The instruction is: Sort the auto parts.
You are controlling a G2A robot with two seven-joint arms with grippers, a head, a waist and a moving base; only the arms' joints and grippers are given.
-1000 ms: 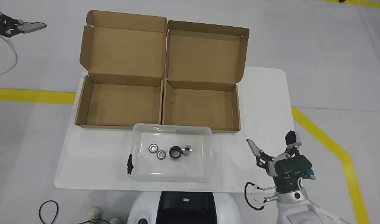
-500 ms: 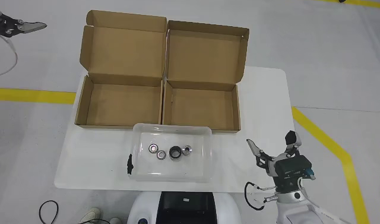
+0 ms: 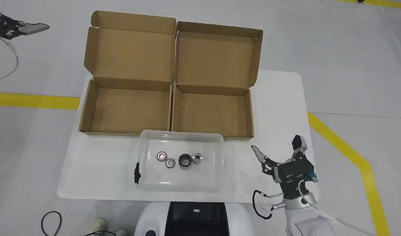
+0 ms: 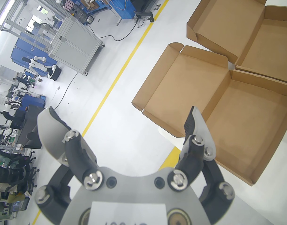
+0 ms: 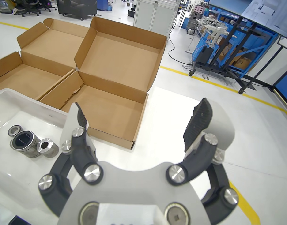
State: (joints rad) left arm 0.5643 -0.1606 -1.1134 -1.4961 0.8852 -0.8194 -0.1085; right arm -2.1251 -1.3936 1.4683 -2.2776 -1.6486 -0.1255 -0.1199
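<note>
Right tool (image 3: 276,146) sits closer to the clear plastic bin (image 3: 182,133) than a second ago. It is now just off the bin's right side over the white table (image 3: 276,104), jaws spread wide, holding nothing. Four metal auto parts (image 3: 185,161) lie untouched mid-bin. Pair of open brown cardboard boxes (image 3: 212,114) behind the bin, nothing in them. Left tool (image 4: 121,115) is wide open and empty, well away beyond the bin's left side. Likely an approach for the first pick; sorting is not begun.
</note>
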